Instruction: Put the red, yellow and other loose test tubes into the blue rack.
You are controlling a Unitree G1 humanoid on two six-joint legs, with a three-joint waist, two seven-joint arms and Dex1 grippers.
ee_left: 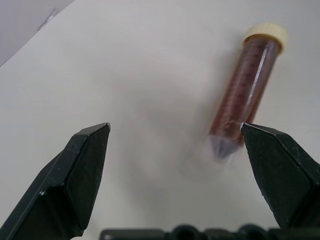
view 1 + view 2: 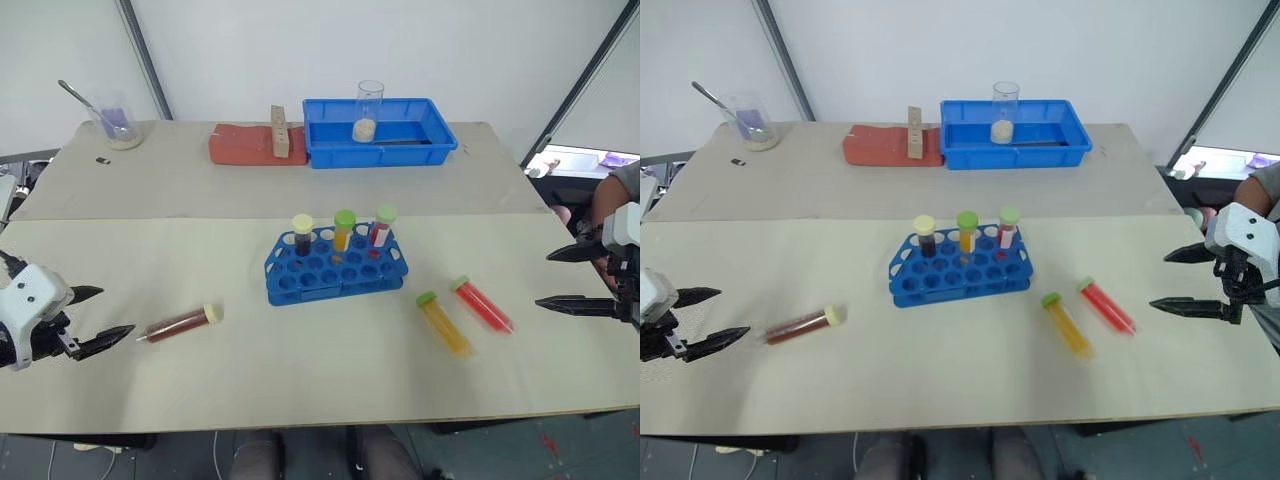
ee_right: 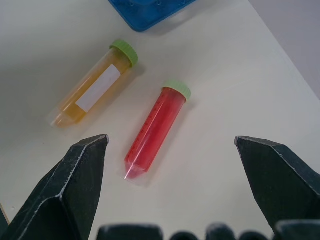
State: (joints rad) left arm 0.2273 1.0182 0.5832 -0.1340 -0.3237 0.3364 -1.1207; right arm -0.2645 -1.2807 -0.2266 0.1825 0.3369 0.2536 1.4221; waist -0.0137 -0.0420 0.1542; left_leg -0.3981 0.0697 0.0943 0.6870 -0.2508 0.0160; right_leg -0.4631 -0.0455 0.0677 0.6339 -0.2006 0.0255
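A blue tray (image 2: 440, 128) of plain plastic with a clear glass (image 2: 368, 108) standing in it is seen at the far edge of the table (image 2: 300, 380), at about 12 o'clock from the blue rack (image 2: 335, 268). Beside the tray lie a flat red slab (image 2: 240, 148) and a small wooden block (image 2: 280, 132); a clear beaker (image 2: 118, 124) with a metal spoon in it stands at 10 o'clock. Nothing is placed between the rack and the loose tubes.

Three capped tubes are counted upright in the back row of the rack's round holes. Three more lie flat on the pale tabletop: a dark red-brown tube (image 2: 180, 324) with a pale yellow cap at 8 o'clock from the rack, and at 4 o'clock a yellow tube (image 2: 445, 326) and a red tube (image 2: 484, 305), both green-capped, side by side but apart. All are clear, slim cylinders with pointed tips.

The left gripper (image 2: 98, 320) is spread wide and grasps nothing, its black fingers (image 1: 80, 175) just short of the dark tube's tip. The right gripper (image 2: 572, 278) is likewise released, near the red tube without touching it.
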